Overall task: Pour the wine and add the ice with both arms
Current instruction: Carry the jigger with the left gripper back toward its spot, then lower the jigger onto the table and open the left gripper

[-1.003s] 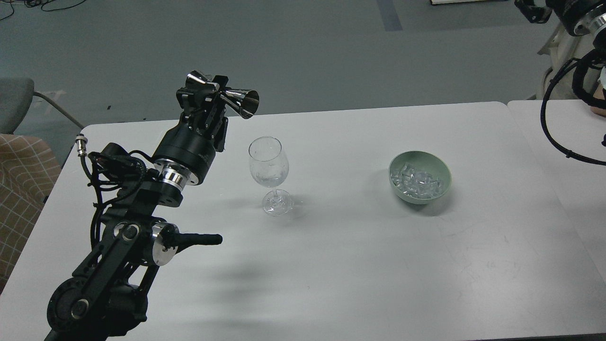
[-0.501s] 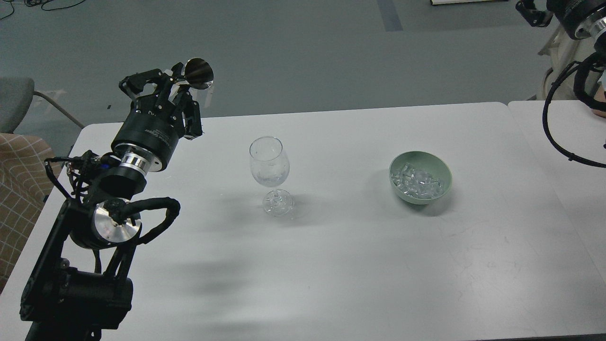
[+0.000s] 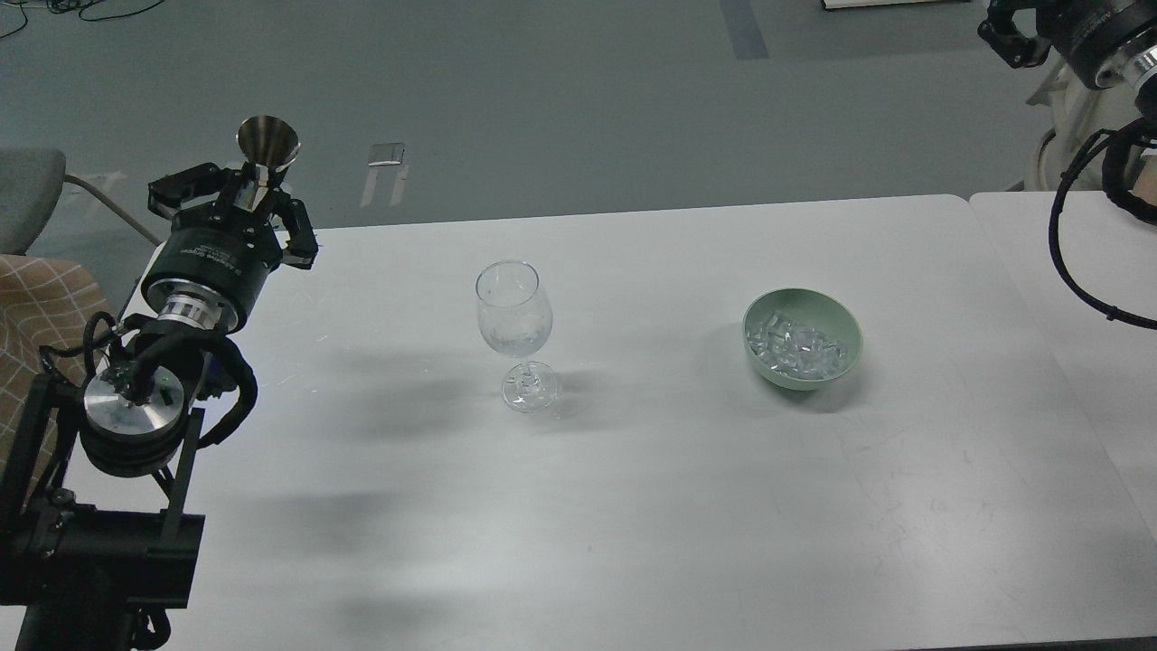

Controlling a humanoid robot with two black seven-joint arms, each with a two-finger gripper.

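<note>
My left gripper (image 3: 256, 187) is shut on a shiny metal jigger (image 3: 268, 145) and holds it upright above the table's far left corner, well left of the glass. The clear stemmed wine glass (image 3: 513, 312) stands upright mid-table with a little clear wine (image 3: 515, 344) in its bowl. A green bowl (image 3: 845, 327) to its right holds several ice cubes (image 3: 795, 345). My right arm (image 3: 1098, 36) shows only at the top right corner, far from the bowl; its fingers cannot be told apart.
The white table (image 3: 633, 506) meets a second white table (image 3: 1058, 271) at the right. A chair with a checked cushion (image 3: 36, 316) stands off the left edge. Grey floor lies beyond the far edge.
My left arm has swung left, away from the glass. The jigger has turned from tipped sideways near the glass rim to upright. The glass, the bowl and the right arm stay put.
</note>
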